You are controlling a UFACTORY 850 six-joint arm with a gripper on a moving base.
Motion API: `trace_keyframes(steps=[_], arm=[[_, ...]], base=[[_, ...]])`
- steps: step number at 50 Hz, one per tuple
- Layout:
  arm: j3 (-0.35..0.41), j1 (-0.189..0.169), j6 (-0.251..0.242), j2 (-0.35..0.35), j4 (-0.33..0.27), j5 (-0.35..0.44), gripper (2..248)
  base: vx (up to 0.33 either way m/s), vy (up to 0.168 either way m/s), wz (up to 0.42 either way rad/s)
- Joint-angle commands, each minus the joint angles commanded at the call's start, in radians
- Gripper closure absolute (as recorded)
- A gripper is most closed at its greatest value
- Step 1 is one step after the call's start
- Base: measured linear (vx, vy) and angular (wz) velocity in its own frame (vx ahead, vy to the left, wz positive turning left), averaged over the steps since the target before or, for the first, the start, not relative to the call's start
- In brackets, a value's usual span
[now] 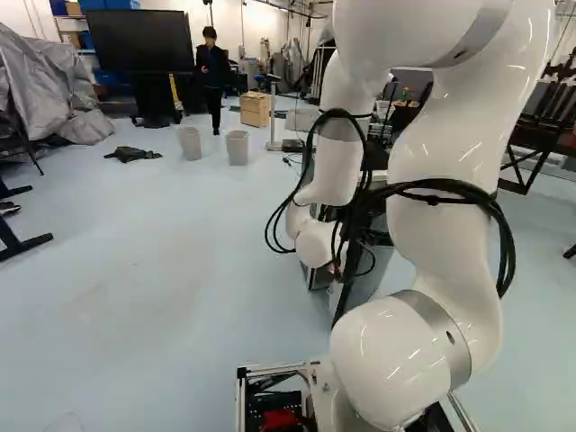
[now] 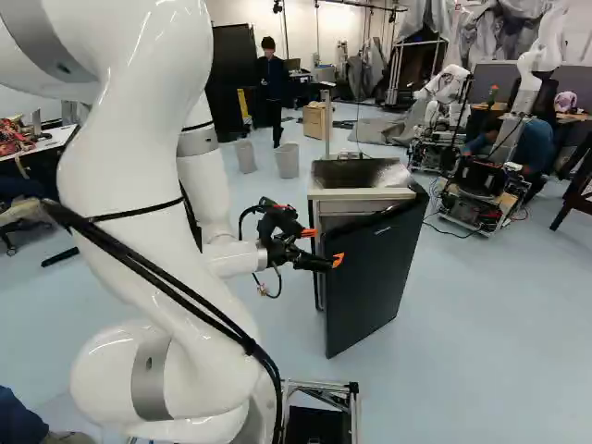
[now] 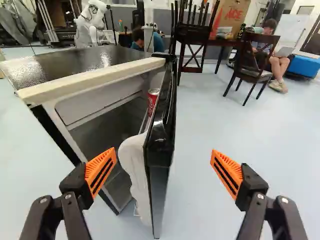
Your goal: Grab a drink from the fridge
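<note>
fridge access: end effector open at door edge

end effector: the gripper (image 2: 324, 246) is wide open and has hold of nothing. in the wrist view, the two orange pads (image 3: 227, 172) stand far apart, with the free edge of the door (image 3: 161, 132) between and ahead of them. one finger is on the door's inner side, the other on its outer side.

fridge: the small fridge (image 2: 361, 171) stands to the right of the arm (image 2: 217, 190). its black door is partly open, with the free edge towards the gripper and the hinged side farther right.

drink: the red can (image 3: 153, 97) is inside, beside the inner face of the door, near its upper far end. its lower part is hidden.

surroundings: two grey bins (image 2: 245, 156) (image 2: 288, 160) and a wooden crate (image 2: 314, 121) stand on the far side. another robot (image 2: 528, 72) is at the far right.
</note>
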Motion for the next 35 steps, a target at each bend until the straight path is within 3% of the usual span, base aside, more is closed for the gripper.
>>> trace_keyframes(steps=[35], arm=[[0.120,-0.086,0.000,0.082,0.000,0.064,3]], base=[[0.000,0.000,0.000]])
